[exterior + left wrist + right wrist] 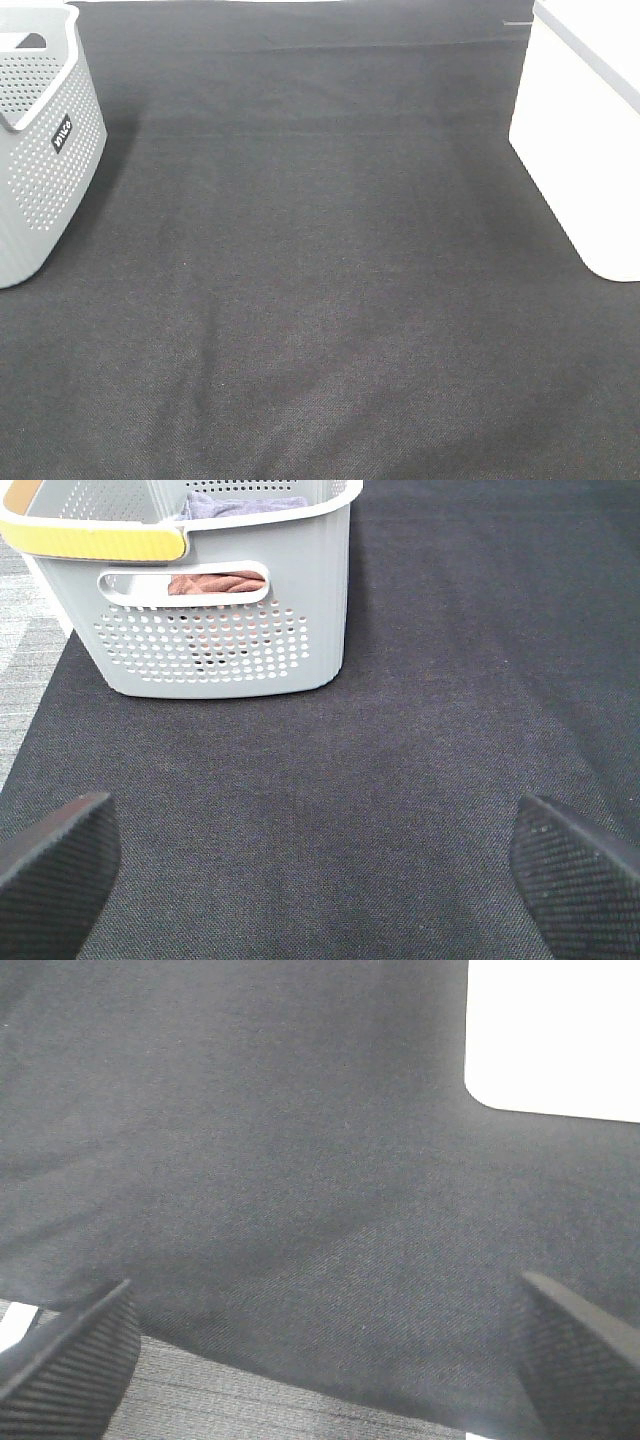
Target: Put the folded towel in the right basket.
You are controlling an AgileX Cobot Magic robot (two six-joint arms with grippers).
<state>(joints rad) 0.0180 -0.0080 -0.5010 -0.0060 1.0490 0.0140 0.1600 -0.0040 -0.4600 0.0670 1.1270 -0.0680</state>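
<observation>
Dark woven tabletop cloth [320,300]

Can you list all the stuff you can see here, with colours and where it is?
Grey basket: one, grey plastic with small holes, a yellow grip on its rim; at the left edge of the table in the high view.
Towels in the grey basket: two visible, one purple near the top, one reddish-brown showing through the handle slot.
White basket: one, plain white, overexposed; at the right edge of the table, its inside not visible.
Table cloth: one, dark grey fabric, covering the table between the baskets.
Left gripper: one, black ribbed fingers spread wide, holding nothing, facing the grey basket.
Right gripper: one, black ribbed fingers spread wide, holding nothing, white basket corner ahead.
</observation>
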